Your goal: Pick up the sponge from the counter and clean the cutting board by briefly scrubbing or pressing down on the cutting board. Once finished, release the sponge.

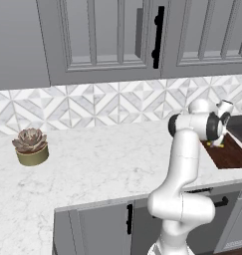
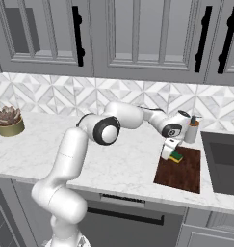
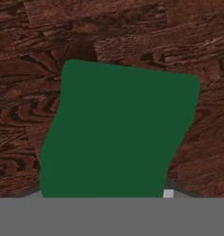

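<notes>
The small green-topped, yellow-bottomed sponge (image 2: pixel 175 157) is off the white marble bench (image 2: pixel 118 159) and over the dark reddish-brown wooden cutting board (image 2: pixel 183 173), at its far-left corner. The fingers (image 2: pixel 168 150) appear clenched on it. Pickup looks done; scrubbing seems underway or imminent, release remains.

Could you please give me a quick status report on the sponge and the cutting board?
Gripper low over cutting board, jaw state unclear. Sponge at the fingertips, on the board's far-left corner. Nothing in the way.
</notes>
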